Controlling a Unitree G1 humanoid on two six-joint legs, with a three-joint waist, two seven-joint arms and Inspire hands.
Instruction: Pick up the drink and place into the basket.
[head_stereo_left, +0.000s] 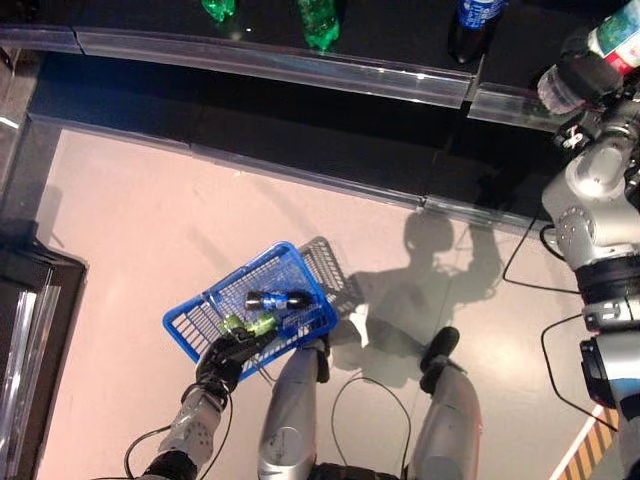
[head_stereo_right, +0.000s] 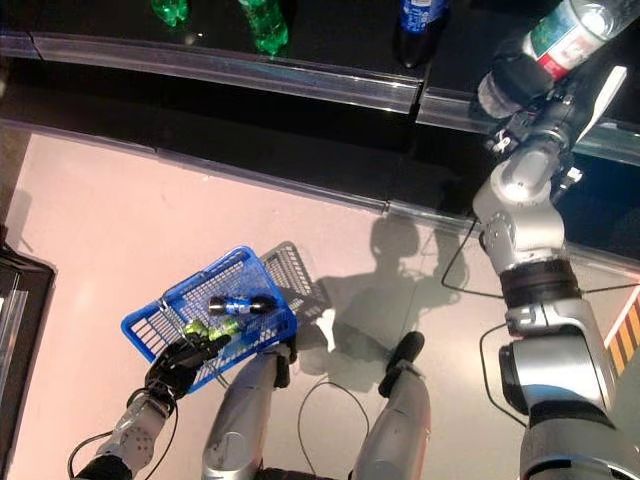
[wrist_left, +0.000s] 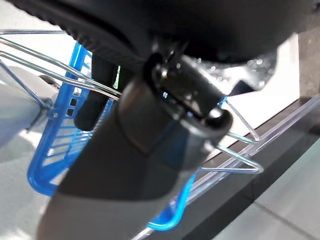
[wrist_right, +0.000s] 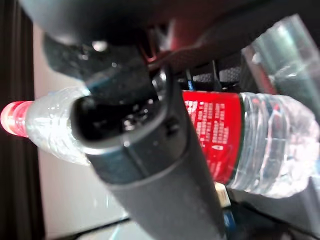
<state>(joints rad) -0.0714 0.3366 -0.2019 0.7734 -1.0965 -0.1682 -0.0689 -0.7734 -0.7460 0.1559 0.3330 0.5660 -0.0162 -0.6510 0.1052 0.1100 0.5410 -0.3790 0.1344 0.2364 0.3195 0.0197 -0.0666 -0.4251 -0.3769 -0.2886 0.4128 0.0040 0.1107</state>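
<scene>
We've got our right hand (wrist_right: 145, 150) wrapped around the water bottle (wrist_right: 250, 145), thumb and fingers curled tight on its ribbed clear plastic, red label and red cap showing past the thumb, and it's up at the shelf (head_stereo_left: 300, 62), near its right end, so the pick looks done or nearly so. Down low, our left hand (head_stereo_left: 222, 362) has its fingers hooked round the thin wire handle of the basket (head_stereo_left: 200, 312), which hangs above the pale floor (head_stereo_left: 130, 230). What's left, we reckon, is the carry down and across to that basket. It's bright blue plastic lattice, rectangular, and already holds a small dark bottle (head_stereo_left: 278, 299) and a green bottle (head_stereo_left: 245, 325) lying on their sides. More bottles stand along the shelf's glossy dark top behind a clear rail.
</scene>
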